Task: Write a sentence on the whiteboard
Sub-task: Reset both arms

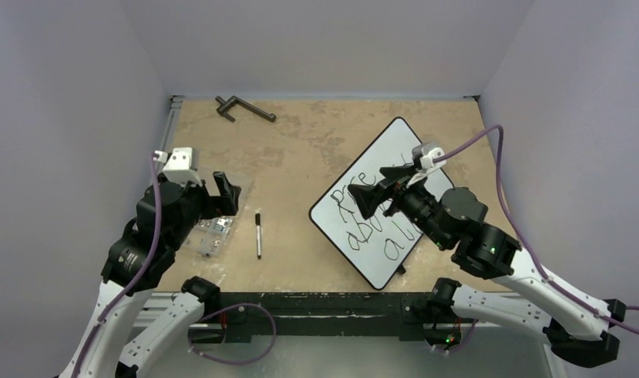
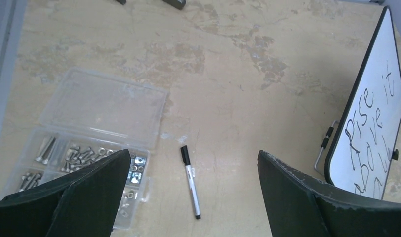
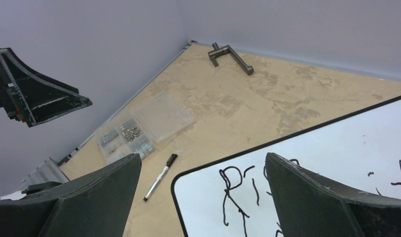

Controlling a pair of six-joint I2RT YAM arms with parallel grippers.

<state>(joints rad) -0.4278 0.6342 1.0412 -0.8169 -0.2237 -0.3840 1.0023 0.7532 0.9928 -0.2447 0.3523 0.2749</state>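
Right gripper (image 1: 373,195) hangs over the whiteboard (image 1: 397,146) with jaws spread wide, nothing in them. The whiteboard sits skewed on the right half of the surface (image 1: 316,150), one corner toward the near edge. The sentence (image 1: 369,230) on it reads "Rise above it" plus scrawl I can't make out. Left gripper (image 1: 224,195) is released too, above a clear box of screws (image 1: 210,236) by the left edge. A marker (image 1: 258,235) lies loose between box and whiteboard, and there's a metal handle (image 1: 245,109) near the far edge.
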